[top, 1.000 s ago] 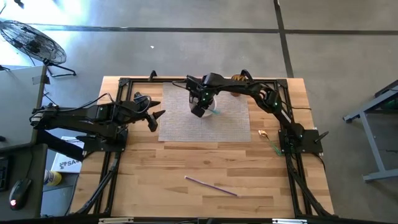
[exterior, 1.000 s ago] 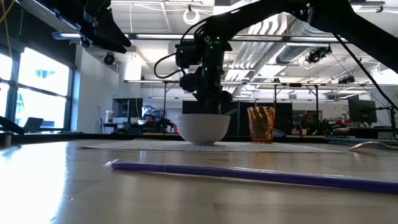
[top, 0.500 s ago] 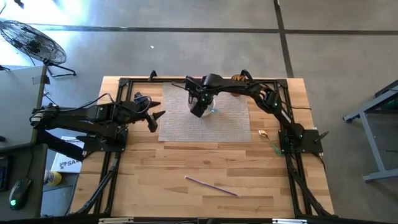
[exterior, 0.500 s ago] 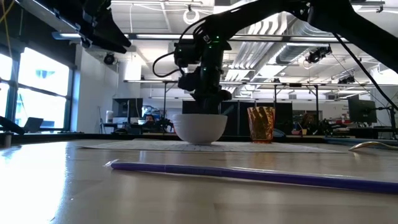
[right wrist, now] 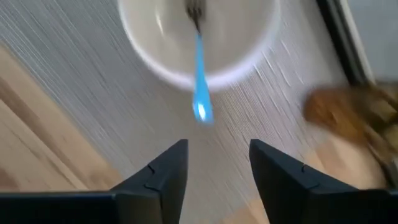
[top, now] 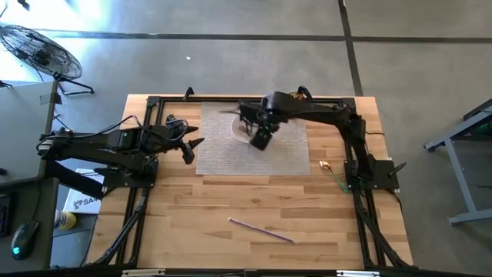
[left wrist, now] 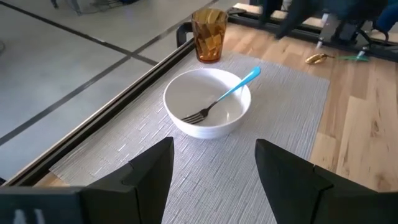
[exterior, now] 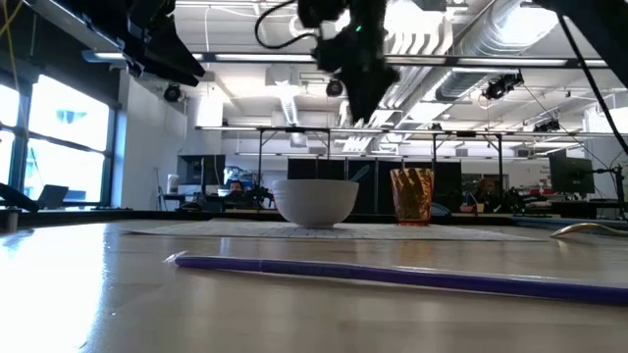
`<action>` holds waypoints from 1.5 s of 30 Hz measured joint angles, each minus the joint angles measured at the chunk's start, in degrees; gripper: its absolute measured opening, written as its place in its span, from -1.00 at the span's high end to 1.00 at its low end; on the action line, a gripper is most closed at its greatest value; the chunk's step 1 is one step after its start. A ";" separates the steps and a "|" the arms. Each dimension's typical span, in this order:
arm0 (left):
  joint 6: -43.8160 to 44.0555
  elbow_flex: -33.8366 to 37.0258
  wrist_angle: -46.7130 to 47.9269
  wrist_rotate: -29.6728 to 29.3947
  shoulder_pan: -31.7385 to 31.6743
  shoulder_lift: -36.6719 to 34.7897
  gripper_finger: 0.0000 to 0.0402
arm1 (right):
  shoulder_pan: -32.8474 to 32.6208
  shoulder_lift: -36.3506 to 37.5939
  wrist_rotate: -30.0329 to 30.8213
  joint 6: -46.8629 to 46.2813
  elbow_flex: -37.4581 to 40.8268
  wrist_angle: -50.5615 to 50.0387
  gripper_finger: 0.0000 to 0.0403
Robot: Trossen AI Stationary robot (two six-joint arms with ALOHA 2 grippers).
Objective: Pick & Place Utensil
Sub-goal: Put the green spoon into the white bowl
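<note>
A fork with a blue handle [left wrist: 225, 97] lies in the white bowl [left wrist: 207, 118]. Its tines are on the bowl's bottom and its handle [right wrist: 200, 74] leans on the rim and sticks out past it. The bowl [top: 239, 131] stands on the grey placemat [top: 231, 158]. My right gripper [top: 261, 140] hangs open well above the bowl [exterior: 316, 201], fingers pointing down, with nothing between them [right wrist: 214, 155]. My left gripper [top: 196, 148] waits open at the mat's left edge, facing the bowl [left wrist: 214, 152].
An amber cup [left wrist: 208, 34] stands on the mat just beyond the bowl, by the far frame rail. A purple straw [top: 261, 229] lies on the wood near the front. A gold utensil [top: 325, 164] with a green handle lies by the right arm's base.
My right gripper has opened over the bowl, letting go of the fork. It has then risen well clear and shifted a little toward the table's right edge. The fork stays in the bowl, and the bowl has not moved.
</note>
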State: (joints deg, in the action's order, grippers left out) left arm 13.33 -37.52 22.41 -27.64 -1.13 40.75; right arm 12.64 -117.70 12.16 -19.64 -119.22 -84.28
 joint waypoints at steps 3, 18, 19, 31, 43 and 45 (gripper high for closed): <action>0.13 0.00 0.73 0.02 0.00 0.00 -0.10 | -4.07 1.42 4.67 -4.75 0.01 -5.98 0.16; 3.48 1.06 1.83 4.36 0.02 0.02 -0.10 | -14.69 19.77 -1.83 -26.02 40.35 -0.62 0.17; 3.49 1.12 1.70 4.35 0.02 0.00 -0.10 | -14.95 21.57 -2.53 -27.88 43.54 0.19 0.18; 3.95 1.27 0.46 4.63 0.02 0.00 -0.10 | -15.38 32.18 -6.71 -40.06 69.33 9.75 0.25; 3.62 1.29 0.18 4.59 0.02 0.00 -0.10 | -15.38 30.26 -6.44 -44.87 77.45 17.24 0.05; 3.58 1.29 0.18 4.59 0.02 0.00 -0.10 | -15.38 30.26 -4.27 -44.91 78.37 19.51 0.04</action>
State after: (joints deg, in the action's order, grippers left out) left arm 16.90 -36.23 22.59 -23.05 -1.10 40.75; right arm -2.74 -87.44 7.89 -64.55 -40.85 -64.77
